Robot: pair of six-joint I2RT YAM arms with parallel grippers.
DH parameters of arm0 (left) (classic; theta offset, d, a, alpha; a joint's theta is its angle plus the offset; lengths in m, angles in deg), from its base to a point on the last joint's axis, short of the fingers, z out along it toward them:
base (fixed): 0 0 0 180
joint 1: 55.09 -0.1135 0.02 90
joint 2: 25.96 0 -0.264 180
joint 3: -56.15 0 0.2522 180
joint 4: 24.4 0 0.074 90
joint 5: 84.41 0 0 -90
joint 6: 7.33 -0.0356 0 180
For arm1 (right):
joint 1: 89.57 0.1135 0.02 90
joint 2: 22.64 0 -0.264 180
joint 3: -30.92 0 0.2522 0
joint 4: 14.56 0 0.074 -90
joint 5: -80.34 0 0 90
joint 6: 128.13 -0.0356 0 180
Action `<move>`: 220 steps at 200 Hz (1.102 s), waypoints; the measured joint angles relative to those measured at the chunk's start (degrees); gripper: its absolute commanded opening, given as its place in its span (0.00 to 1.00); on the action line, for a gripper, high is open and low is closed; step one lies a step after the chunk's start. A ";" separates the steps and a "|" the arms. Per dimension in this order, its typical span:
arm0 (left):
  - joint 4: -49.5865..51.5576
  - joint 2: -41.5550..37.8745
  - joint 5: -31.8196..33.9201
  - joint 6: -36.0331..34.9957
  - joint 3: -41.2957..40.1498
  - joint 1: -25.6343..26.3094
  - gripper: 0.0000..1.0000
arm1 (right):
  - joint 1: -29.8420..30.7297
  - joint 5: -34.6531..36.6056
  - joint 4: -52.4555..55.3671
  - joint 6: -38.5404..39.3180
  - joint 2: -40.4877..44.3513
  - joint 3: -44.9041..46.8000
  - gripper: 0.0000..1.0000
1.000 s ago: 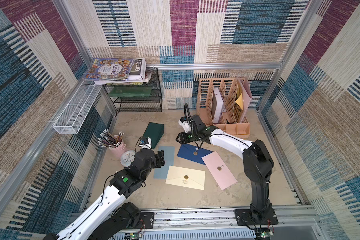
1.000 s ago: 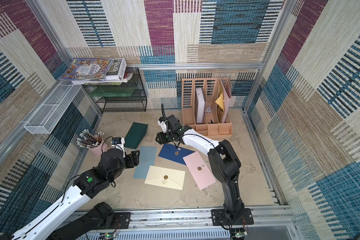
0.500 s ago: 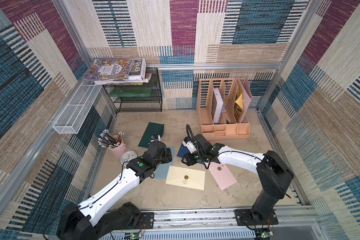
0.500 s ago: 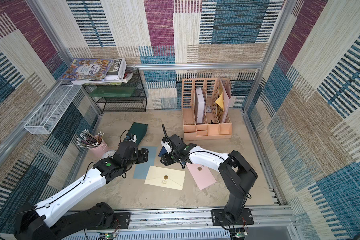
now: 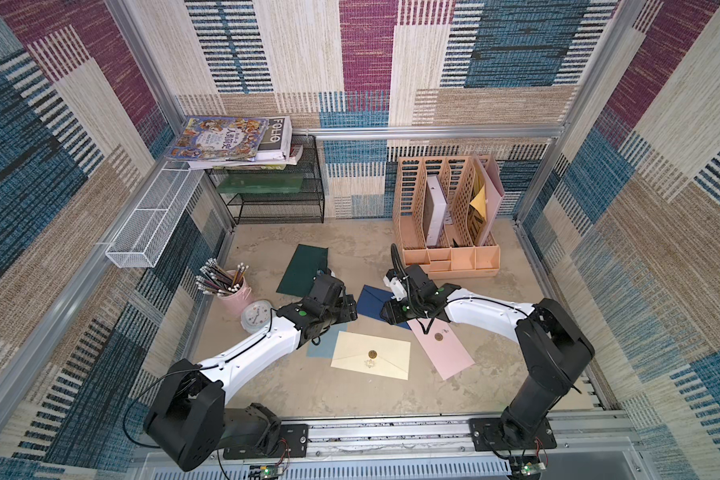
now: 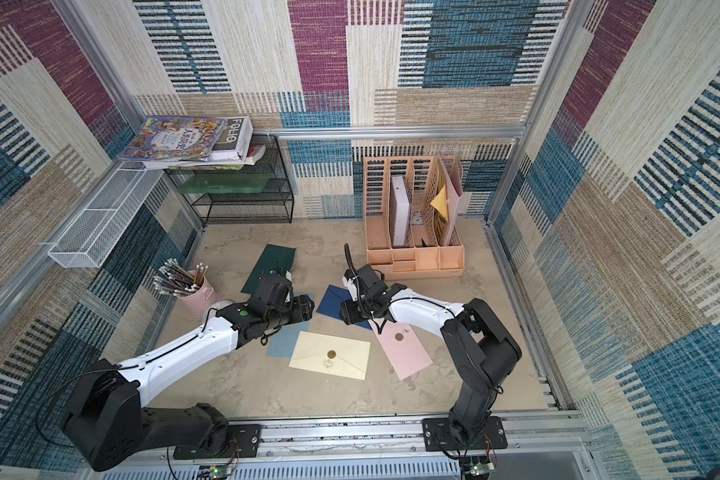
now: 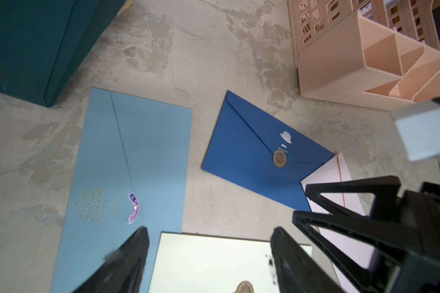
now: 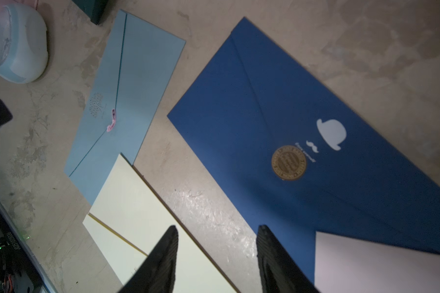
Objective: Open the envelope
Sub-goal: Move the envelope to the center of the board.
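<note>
Several sealed envelopes lie flat on the table. A cream envelope [image 5: 371, 355] [image 6: 329, 355] with a gold seal is nearest the front. Behind it is a dark blue envelope [image 5: 373, 301] [image 8: 264, 114] [image 7: 252, 157]. A pink envelope [image 5: 445, 349] overlaps the dark blue one's corner. A light blue envelope [image 5: 321, 347] [image 7: 127, 165] is partly under the cream one. My left gripper [image 5: 350, 309] [image 7: 210, 236] hangs open and empty over the cream envelope's far edge. My right gripper [image 5: 387, 311] [image 8: 217, 228] is open and empty, over the gap between the cream and dark blue envelopes.
A dark green envelope [image 5: 304, 268] lies behind my left gripper. A pink pencil cup [image 5: 229, 286] and a small round clock [image 5: 256, 318] stand at the left. A peach file organiser [image 5: 449, 232] is at the back right, a black wire rack [image 5: 275, 195] at the back left.
My left arm has reached down and right to the cream envelope's far edge. My right gripper has come from the back toward the front, over the dark blue envelope. Both stay open.
</note>
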 measured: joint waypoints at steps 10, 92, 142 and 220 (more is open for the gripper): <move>-0.39 0.66 -0.15 0.17 0.20 0.00 0.78 | -0.07 0.98 0.20 -0.15 1.95 1.53 0.53; -3.52 5.64 -4.44 0.85 2.60 -0.02 0.77 | -0.92 7.48 6.49 -6.19 18.86 16.48 0.54; -4.96 9.55 -7.37 1.03 5.60 -0.02 0.77 | -1.62 8.15 7.48 -9.92 21.44 22.10 0.54; -6.27 14.27 -9.27 0.61 9.35 -0.02 0.77 | -2.82 8.07 6.58 -14.84 26.62 29.51 0.55</move>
